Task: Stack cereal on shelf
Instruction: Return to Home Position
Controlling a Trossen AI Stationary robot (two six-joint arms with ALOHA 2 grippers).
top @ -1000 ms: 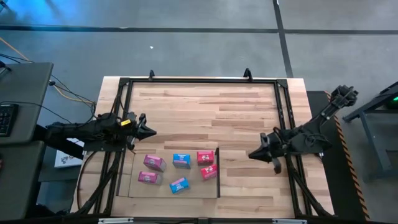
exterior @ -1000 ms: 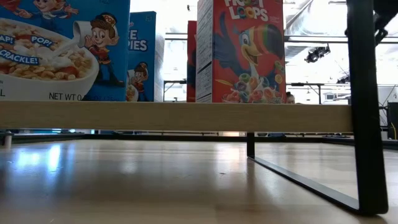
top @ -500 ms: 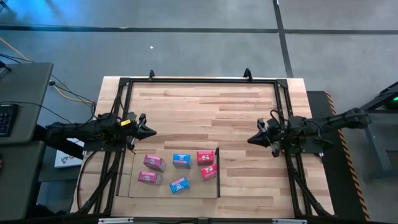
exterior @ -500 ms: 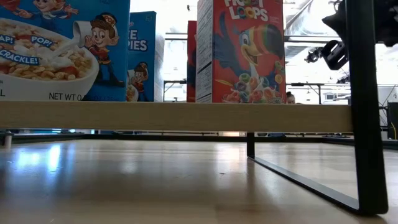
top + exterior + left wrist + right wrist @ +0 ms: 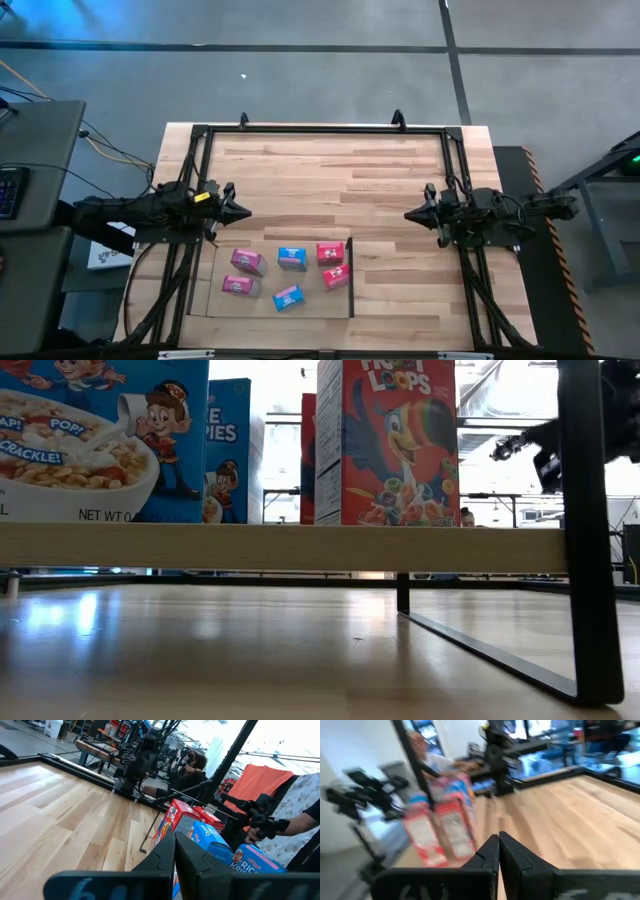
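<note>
Several small cereal boxes stand on the shelf [image 5: 215, 300], a light wood panel by the table's near edge: pink [image 5: 247, 261], pink [image 5: 237, 285], blue [image 5: 292, 258], blue [image 5: 288, 297], red [image 5: 330, 253], red [image 5: 337, 276]. In the low view, blue [image 5: 90, 440] and red [image 5: 390, 440] boxes rest by their bases on the panel's edge [image 5: 280, 547]. My left gripper [image 5: 240, 210] [image 5: 175, 851] hovers shut beyond the shelf's far left corner. My right gripper [image 5: 410, 214] [image 5: 498, 845] hovers shut to the right of the shelf and farther back. Neither touches anything.
A dark metal frame [image 5: 320, 130] runs around the tabletop. The shelf's dark upright side wall [image 5: 588, 530] and base rail [image 5: 480, 650] stand on the planks. Bare planked tabletop [image 5: 330, 180] lies between the grippers. A person [image 5: 192, 762] and equipment show beyond the table.
My right gripper has moved toward the table's far edge, away from the shelf. The left arm and the boxes have kept still.
</note>
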